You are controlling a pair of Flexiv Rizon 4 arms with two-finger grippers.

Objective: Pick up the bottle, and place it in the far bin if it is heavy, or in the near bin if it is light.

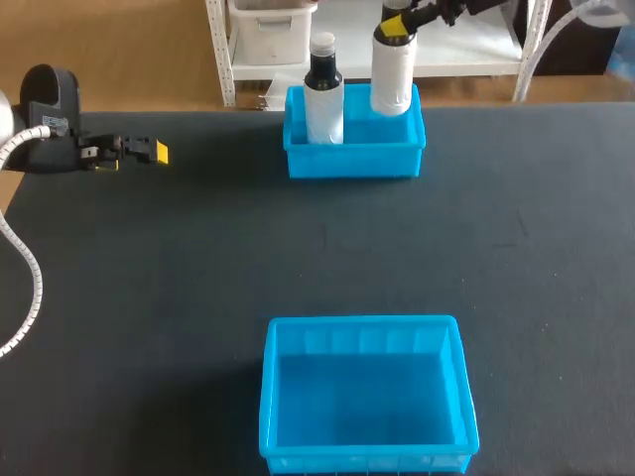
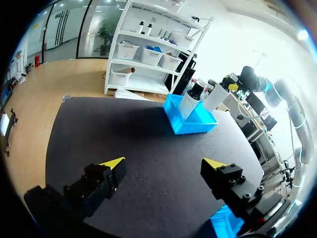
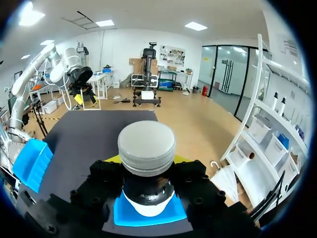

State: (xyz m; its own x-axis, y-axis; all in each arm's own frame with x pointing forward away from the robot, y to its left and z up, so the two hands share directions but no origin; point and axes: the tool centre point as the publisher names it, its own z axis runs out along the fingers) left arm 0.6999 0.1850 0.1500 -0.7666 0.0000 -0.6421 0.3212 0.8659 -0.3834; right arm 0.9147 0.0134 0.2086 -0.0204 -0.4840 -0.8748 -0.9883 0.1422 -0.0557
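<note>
Rigid, smooth, probably heavy bottle point(image 1: 392, 74): grip high at the narrow neck, as clamped there by right gripper point(image 1: 395, 27); left gripper point(image 1: 149, 152) empty, fingers point(image 2: 105, 177) apart.

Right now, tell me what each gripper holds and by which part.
The right gripper holds the bottle by its neck, with one of its fingers on each side; the left gripper holds nothing.

My right claw point(image 1: 396, 27) grips the top of a white bottle point(image 1: 393, 74) that is held up over the right side of the far bin point(image 1: 352, 161). A second bottle point(image 1: 323, 104), black-necked, stands in the bin's left side. My left claw point(image 1: 149, 152) hangs over the table point(image 1: 198, 258) at its left. The near bin point(image 1: 270, 397) sits well apart, at the front.
</note>
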